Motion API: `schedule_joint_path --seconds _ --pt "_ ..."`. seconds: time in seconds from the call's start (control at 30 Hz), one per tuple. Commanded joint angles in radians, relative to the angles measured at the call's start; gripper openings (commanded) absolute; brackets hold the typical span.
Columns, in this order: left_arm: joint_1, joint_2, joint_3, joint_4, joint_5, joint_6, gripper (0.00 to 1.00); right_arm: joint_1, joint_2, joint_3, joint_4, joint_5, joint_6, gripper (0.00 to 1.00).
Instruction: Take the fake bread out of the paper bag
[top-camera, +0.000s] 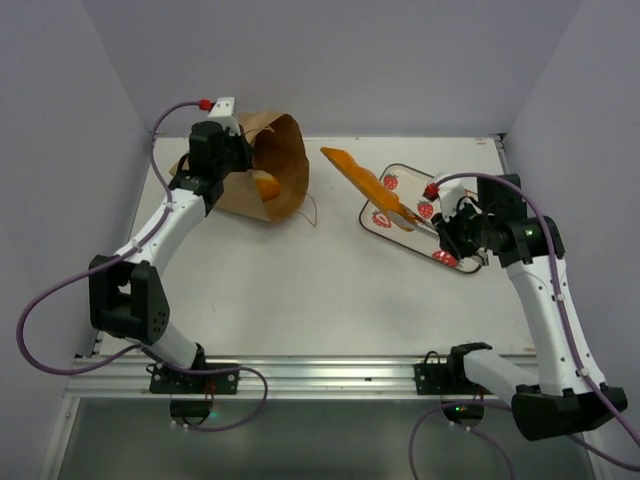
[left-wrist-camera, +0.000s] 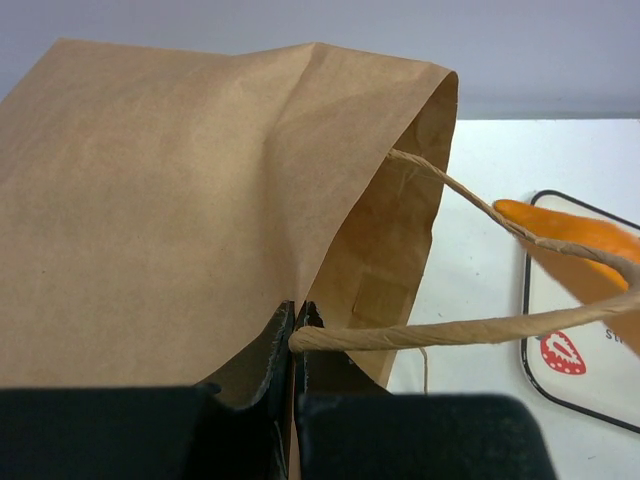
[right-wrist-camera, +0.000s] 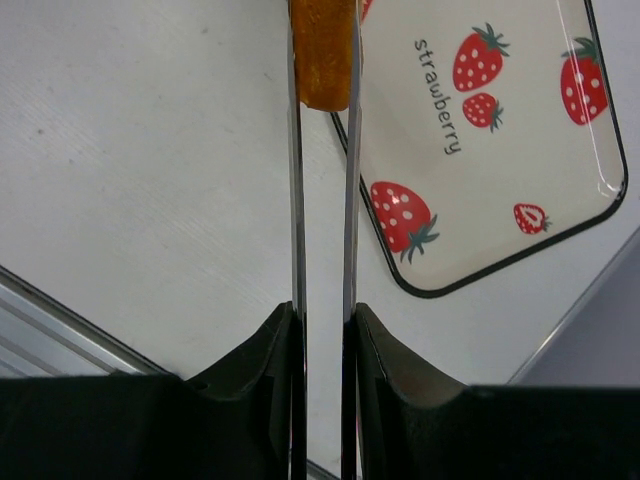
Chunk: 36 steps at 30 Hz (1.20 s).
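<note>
Spreading white between the arms, the table (top-camera: 330, 290) leaves a wide stretch between the bag (top-camera: 285, 150), on its side at far left with its mouth turned right, and the tray (right-wrist-camera: 490, 185) near the far right edge. The left gripper (left-wrist-camera: 297, 325) is pinched tight on the bag's rim by a handle (left-wrist-camera: 450, 330); an orange piece (top-camera: 266, 186) shows inside the mouth. The right gripper (right-wrist-camera: 322, 315) is clamped on thin tongs (right-wrist-camera: 297, 200) whose tips hold the bread (top-camera: 360, 178) across the tray's left edge, its far end just right of the bag's mouth

White arm links (top-camera: 165, 225) carry black joints (top-camera: 125, 300), purple cables (top-camera: 158, 128), red plug caps (top-camera: 205, 104).
</note>
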<state>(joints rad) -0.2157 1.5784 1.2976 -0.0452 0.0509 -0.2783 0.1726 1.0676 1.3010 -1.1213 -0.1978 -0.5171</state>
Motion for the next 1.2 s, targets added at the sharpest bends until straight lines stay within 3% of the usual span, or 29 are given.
schedule_joint_path --seconds 0.0,0.43,0.83,1.17 --pt "0.021 -0.035 -0.006 0.111 0.024 0.001 0.00 -0.096 -0.035 -0.023 0.006 0.001 -0.050 0.00" --pt "0.027 -0.216 -0.190 0.113 0.112 0.045 0.00 -0.485 0.097 -0.089 0.031 -0.089 -0.264 0.00" --pt "0.027 -0.366 -0.351 0.117 0.148 0.083 0.00 -0.656 0.238 -0.146 0.123 -0.153 -0.402 0.00" --pt "0.027 -0.396 -0.437 0.143 0.153 0.106 0.00 -0.676 0.328 -0.158 0.156 -0.195 -0.383 0.36"
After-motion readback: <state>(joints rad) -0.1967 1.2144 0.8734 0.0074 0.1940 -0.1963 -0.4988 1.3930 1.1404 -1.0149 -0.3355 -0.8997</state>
